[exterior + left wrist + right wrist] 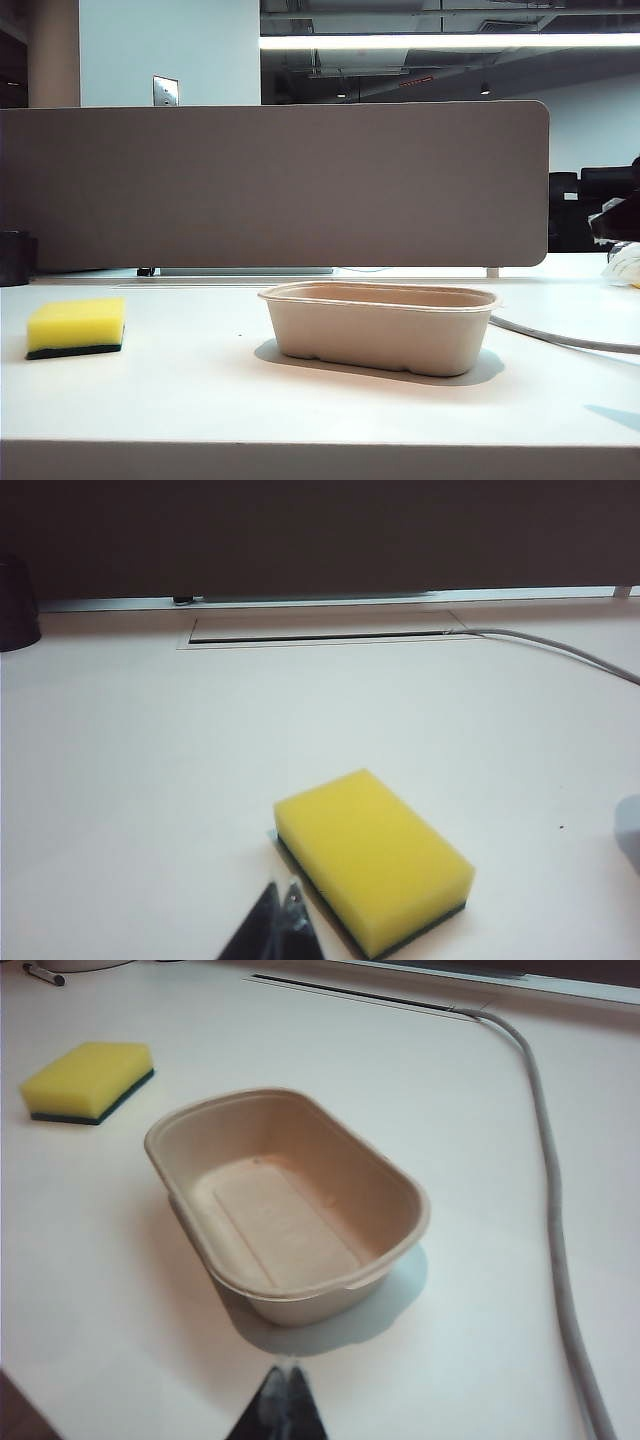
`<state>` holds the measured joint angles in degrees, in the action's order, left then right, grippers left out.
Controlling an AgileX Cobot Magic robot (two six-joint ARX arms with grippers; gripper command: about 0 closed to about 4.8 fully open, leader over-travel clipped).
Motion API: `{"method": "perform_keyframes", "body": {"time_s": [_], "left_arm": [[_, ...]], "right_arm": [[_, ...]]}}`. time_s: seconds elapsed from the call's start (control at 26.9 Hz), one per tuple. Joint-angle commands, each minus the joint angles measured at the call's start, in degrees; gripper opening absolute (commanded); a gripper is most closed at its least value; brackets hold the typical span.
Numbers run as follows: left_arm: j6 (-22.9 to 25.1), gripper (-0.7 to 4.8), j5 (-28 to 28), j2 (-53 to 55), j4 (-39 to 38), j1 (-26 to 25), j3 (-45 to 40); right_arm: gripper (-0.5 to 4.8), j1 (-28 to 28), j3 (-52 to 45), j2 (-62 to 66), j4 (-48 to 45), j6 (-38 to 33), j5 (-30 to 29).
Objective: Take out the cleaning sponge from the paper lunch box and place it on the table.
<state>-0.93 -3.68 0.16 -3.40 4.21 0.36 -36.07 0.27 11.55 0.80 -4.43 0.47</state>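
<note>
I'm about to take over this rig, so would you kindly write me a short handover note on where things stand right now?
Left gripper: shut, empty, just short of the cleaning sponge.
Right gripper: shut, empty, near the paper lunch box.
Sponge lies yellow side up on the table, left of the box and apart from it. Box is empty.
Done: sponge out and placed.
Left: nothing visible; a grey cable runs right of the box.

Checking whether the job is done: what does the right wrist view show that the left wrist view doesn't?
Only the right wrist view: the paper lunch box, empty inside, and the shut right hand near it.
Only the left wrist view: the shut left hand beside the sponge.
Both: the cleaning sponge lying on the table, green side down, plus the grey cable and the partition panel's lower edge.
</note>
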Motion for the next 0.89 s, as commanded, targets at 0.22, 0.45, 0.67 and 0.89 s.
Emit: {"method": "perform_keyframes", "body": {"time_s": [0.22,0.45,0.67,0.89], "left_arm": [[0.0,-0.04,-0.2,0.0,0.9,0.0,0.1],[0.0,-0.04,-0.2,0.1,0.7,0.0,0.1],[0.0,-0.04,-0.2,0.0,0.5,-0.1,0.1],[0.0,-0.04,-0.2,0.0,0.5,0.0,0.1]], "right_arm": [[-0.05,11.0,0.0,-10.3,5.2,1.7,1.0],[-0.05,25.6,0.1,-11.3,2.1,1.5,0.8],[-0.05,33.8,0.1,-11.3,1.9,1.4,0.8],[-0.05,33.7,0.1,-11.3,2.0,1.4,-0.2]]}}
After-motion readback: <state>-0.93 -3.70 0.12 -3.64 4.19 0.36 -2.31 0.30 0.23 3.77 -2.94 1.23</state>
